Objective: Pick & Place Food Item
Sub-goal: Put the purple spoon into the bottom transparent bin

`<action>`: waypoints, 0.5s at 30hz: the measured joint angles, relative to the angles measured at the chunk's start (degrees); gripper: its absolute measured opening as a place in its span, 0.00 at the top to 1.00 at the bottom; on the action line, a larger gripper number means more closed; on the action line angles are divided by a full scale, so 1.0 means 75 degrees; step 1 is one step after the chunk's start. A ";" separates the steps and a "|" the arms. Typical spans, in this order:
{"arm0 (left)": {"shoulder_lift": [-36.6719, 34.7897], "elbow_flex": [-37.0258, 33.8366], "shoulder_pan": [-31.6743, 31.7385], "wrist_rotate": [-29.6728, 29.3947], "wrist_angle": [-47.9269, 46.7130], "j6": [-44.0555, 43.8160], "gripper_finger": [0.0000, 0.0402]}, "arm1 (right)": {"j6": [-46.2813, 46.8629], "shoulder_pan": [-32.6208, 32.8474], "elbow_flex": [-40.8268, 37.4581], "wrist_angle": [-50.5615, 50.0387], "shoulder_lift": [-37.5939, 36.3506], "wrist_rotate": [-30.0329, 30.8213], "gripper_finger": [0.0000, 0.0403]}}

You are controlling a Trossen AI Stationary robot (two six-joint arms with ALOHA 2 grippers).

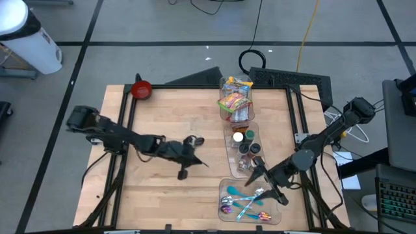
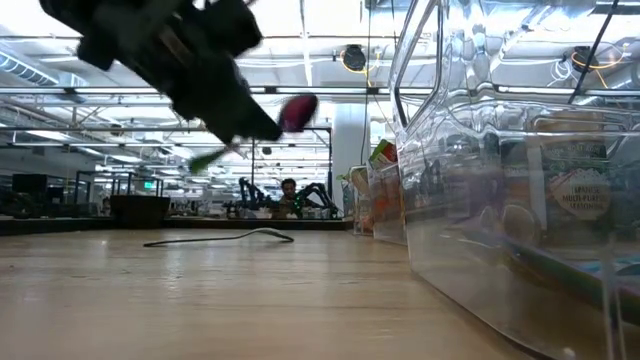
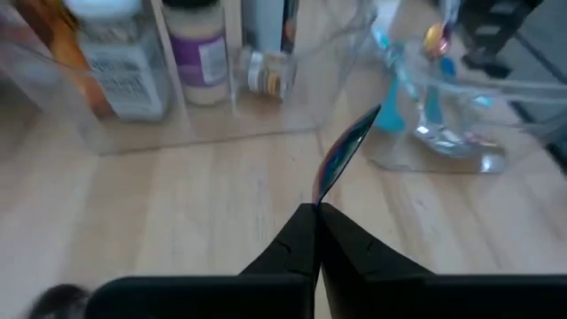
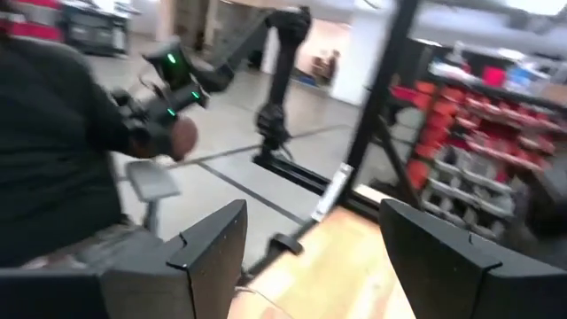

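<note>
My left gripper (image 1: 203, 161) is at the table's middle, above the wood, shut on a thin utensil with an iridescent purple head (image 3: 341, 155). In the low view the head (image 2: 298, 110) shows magenta, well above the table top. My right gripper (image 1: 270, 185) is open and empty (image 4: 310, 257), over the far edge of the clear utensil tray (image 1: 227, 209). The tray holds several blue and shiny utensils. The utensil in my left gripper is a spoon. My left gripper pinches the utensil's handle (image 3: 319, 197) between its two shut fingers, at their free ends. The utensil runs on past the fingertips toward the table's right side, seen edge-on. It is lifted clear of the table.
A clear bin of snack packs (image 1: 235, 97) stands at the far middle, and a clear bin of spice jars (image 1: 244, 146) stands next to it. A red bowl (image 1: 141, 89) sits at the far left corner. Bare wood lies at the near left.
</note>
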 joint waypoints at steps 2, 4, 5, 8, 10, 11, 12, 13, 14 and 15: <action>-0.0638 -0.0308 0.0001 -0.0033 0.0150 0.0162 0.99 | 0.0038 -0.0015 0.0000 -0.0235 -0.0077 0.0353 0.38; -0.1298 -0.0778 0.0033 -0.0047 0.0885 0.0320 0.99 | 0.0069 -0.0026 0.0000 -0.0422 -0.0141 0.0625 0.38; -0.1622 -0.1107 0.0058 -0.0064 0.1272 0.0351 0.99 | 0.0092 -0.0026 0.0000 -0.0478 -0.0169 0.0757 0.38; -0.2372 -0.2229 0.0164 -0.0318 0.2839 0.0453 0.99 | 0.0066 -0.0038 0.0000 -0.0581 -0.0237 0.1143 0.38; -0.2639 -0.2946 0.0223 -0.0489 0.4506 0.0457 0.99 | -0.0019 -0.0102 0.0000 -0.0581 -0.0234 0.1396 0.38; -0.2684 -0.3259 0.0238 -0.0559 0.5374 0.0446 0.99 | -0.0030 -0.0160 0.0000 -0.0579 -0.0231 0.1501 0.38; -0.2690 -0.3511 0.0241 -0.0628 0.6178 0.0451 0.99 | -0.0029 -0.0256 0.0000 -0.0550 -0.0214 0.1517 0.38; -0.2685 -0.3693 0.0211 -0.0706 0.6743 0.0471 0.99 | 0.0019 -0.0384 0.0000 -0.0480 -0.0186 0.1513 0.38; -0.2680 -0.3788 0.0145 -0.0765 0.7091 0.0509 0.99 | 0.0072 -0.0513 0.0000 -0.0410 -0.0129 0.1505 0.38; -0.2661 -0.3797 0.0075 -0.0822 0.7214 0.0559 0.99 | 0.0120 -0.0631 0.0000 -0.0310 -0.0059 0.1508 0.38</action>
